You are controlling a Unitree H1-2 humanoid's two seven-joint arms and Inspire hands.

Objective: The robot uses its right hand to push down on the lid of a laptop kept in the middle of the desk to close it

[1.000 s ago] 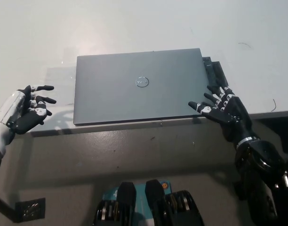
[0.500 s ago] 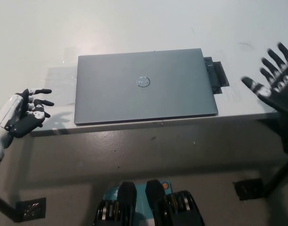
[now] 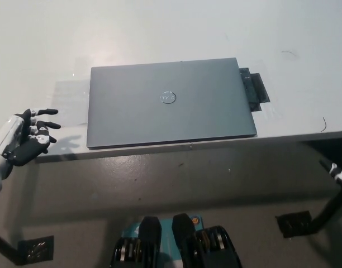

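The laptop [image 3: 170,104] lay flat in the middle of the bench [image 3: 160,33], lid fully down with the round logo facing up, its front edge just inside the bench's near edge; judged from this, the closing step looked complete. The left robot hand [image 3: 29,137] rested at the bench's left near corner, off to the laptop's left and not touching it, fingers partly curled and holding nothing. Of the right robot hand [image 3: 338,173] only a small black-and-white tip showed at the right picture edge, below the bench level; whether it was spread or curled could not be told. A dark flat piece [image 3: 255,92] protruded from under the laptop's right side, possibly a pad or stand; its nature could not be made out, and how much of it lay beneath the laptop was hidden. Risks, as judgement: if the lid had not latched fully it might spring up slightly, though no gap was visible from this steep angle, so hinge seating could not be confirmed. The laptop sat close to the near edge, so any stray contact from an arm coming in low could nudge it toward the drop. The uneven support from the dark piece might let the laptop rock under further pressing.
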